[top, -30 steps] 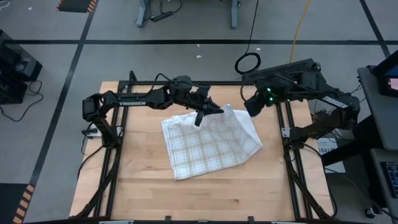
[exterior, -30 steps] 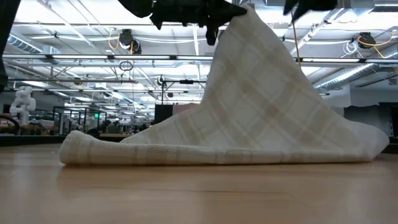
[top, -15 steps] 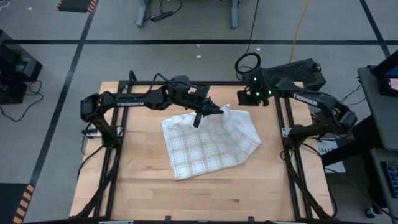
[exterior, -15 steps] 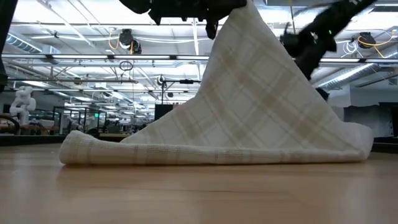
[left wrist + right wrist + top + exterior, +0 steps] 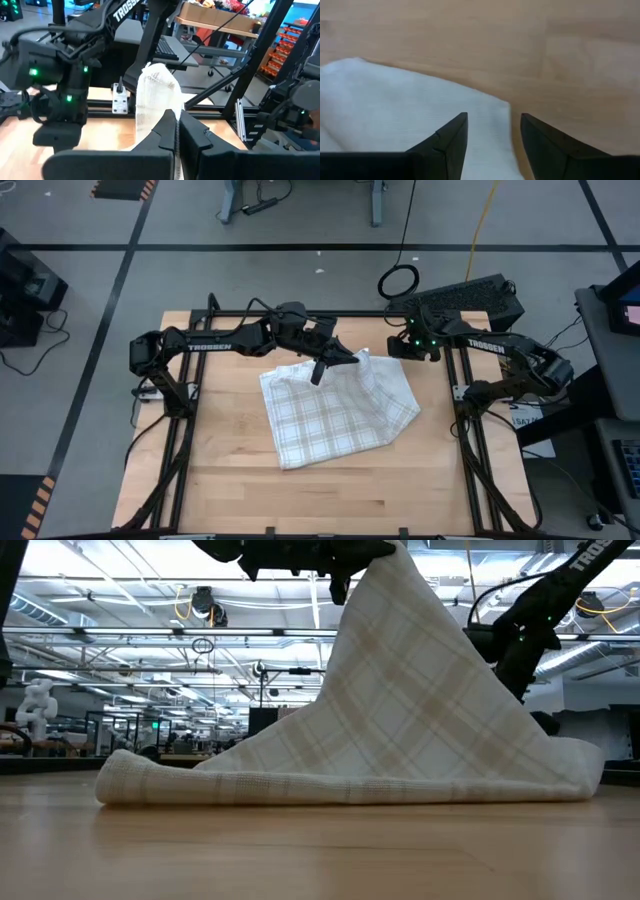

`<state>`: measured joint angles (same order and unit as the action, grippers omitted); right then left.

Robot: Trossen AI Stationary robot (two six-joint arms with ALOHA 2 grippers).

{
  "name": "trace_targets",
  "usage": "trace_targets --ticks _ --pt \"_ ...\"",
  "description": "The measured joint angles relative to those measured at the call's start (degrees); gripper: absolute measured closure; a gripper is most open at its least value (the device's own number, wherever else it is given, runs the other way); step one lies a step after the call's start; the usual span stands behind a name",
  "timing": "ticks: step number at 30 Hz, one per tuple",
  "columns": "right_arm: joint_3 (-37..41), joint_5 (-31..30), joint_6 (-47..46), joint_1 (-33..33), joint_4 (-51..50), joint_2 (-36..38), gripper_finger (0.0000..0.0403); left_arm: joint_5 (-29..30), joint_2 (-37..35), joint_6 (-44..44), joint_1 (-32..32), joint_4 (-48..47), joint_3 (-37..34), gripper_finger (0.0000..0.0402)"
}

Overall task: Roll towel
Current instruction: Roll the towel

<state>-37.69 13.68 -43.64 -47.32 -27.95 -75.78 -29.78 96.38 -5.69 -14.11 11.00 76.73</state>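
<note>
I count one checked towel (image 5: 338,406) on one wooden table (image 5: 330,490), and my two grippers: left gripper (image 5: 335,359), right gripper (image 5: 398,346).

towel (image 5: 335,410) on table (image 5: 230,490) centre | left end effector (image 5: 345,358) at its far edge

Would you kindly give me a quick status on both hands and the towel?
Left hand shut on towel, one edge lifted off the table. Right hand open above towel's far corner, holding nothing. Nothing in the way.
</note>
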Motion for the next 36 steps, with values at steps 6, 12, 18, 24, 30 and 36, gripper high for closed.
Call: trace_targets --ticks 6,12,18,24,30,36 --pt "3.04 1.09 -2.71 -0.04 5.02 -2.51 0.0232 0.02 0.00 -0.01 0.00 0.02 0.00 0.0394" --pt "5.02 4.34 -7.89 -0.03 17.73 -5.40 0.0232 0.04 0.00 -0.02 0.00 0.03 0.00 0.0393" --pt "5.11 8.95 -11.76 -0.04 28.71 -7.54 0.0232 0.07 0.00 -0.04 0.00 0.07 0.00 0.0393" --pt "5.09 11.66 -9.55 0.01 41.15 -7.21 0.0232 0.07 0.02 -0.60 0.00 0.07 0.00 0.0393" --pt "5.03 8.33 -8.56 -0.10 35.60 -7.04 0.0232 0.07 0.02 -1.50 0.00 0.07 0.00 0.0393" --pt "5.07 3.64 -7.53 -0.13 29.08 -7.07 0.0232 0.07 0.02 -2.20 0.00 0.07 0.02 0.0393"
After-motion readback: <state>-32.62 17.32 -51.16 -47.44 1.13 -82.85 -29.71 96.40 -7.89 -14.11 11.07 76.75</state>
